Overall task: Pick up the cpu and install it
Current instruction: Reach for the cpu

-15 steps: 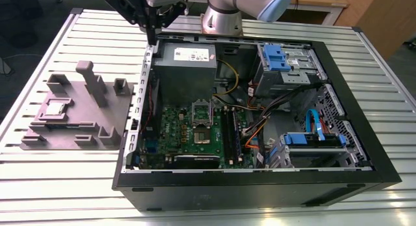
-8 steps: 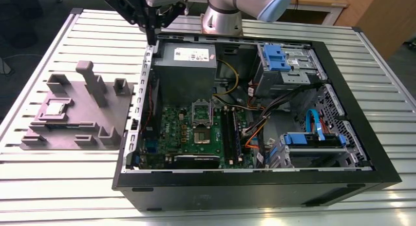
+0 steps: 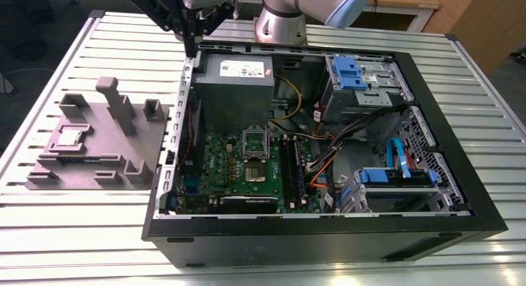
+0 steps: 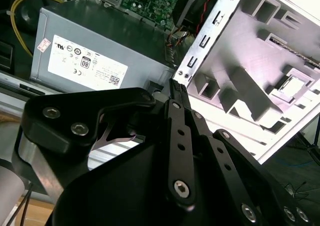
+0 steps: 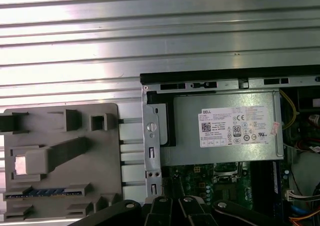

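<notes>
The slatted table [image 3: 74, 236] carries an open computer case [image 3: 329, 243] and, beside it, a grey fixture [image 3: 107, 147]. The hand [image 3: 191, 49] hangs high over the case's rear edge, just beside the power supply [image 3: 234, 76]. Its fingers are narrow, pressed together with nothing between them. The motherboard socket [image 3: 255, 141] lies inside the case, on the far side of the power supply from the hand. The cpu [image 3: 70, 137] rests flat in a recess of the fixture, well below the hand and off to one side. It shows as a bright square in the first wrist view [image 5: 23, 164]. This looks like the approach stage, with nothing grasped yet. A pick would call for the hand above the fixture, its fingers parted enough to straddle the chip's edges.
</notes>
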You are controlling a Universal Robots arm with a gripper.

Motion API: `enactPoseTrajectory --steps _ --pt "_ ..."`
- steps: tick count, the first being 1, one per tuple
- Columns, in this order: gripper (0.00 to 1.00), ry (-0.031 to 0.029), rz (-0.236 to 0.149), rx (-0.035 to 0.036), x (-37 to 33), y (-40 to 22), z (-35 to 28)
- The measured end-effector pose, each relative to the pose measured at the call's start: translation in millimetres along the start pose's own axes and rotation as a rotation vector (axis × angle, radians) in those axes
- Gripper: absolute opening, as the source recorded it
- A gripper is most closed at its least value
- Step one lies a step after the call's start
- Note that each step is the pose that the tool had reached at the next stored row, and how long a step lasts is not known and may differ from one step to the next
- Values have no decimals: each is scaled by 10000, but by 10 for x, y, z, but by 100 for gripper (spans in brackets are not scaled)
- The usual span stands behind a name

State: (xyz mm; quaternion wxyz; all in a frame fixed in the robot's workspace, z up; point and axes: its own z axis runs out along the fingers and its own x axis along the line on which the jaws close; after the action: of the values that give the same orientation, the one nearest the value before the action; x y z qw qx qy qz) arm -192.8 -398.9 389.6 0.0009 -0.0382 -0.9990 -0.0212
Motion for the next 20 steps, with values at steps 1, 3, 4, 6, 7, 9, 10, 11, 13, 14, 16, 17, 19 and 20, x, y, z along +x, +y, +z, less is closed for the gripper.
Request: enactPoseTrajectory --steps 1,3,4,6,7,9,10,11,13,14,16,17,19,20 --pt "10 0 0 0 2 0 1" --pt "10 1 -1 0 5 0 2" --pt "10 4 -1 2 6 -1 2" --pt "10 6 0 2 10 -1 4" --pt "10 7 0 2 11 -1 4" --pt "10 13 0 2 57 -6 45" --pt "10 13 0 1 58 -6 45" --pt "10 13 0 2 60 -6 45" --pt "10 13 0 1 64 -7 45" --pt "10 13 0 1 67 -7 45" --pt "10 13 0 1 72 -7 46" --pt "10 12 0 2 76 -8 46" --pt "10 13 0 1 81 -8 46" --pt "10 13 0 1 84 -8 46"
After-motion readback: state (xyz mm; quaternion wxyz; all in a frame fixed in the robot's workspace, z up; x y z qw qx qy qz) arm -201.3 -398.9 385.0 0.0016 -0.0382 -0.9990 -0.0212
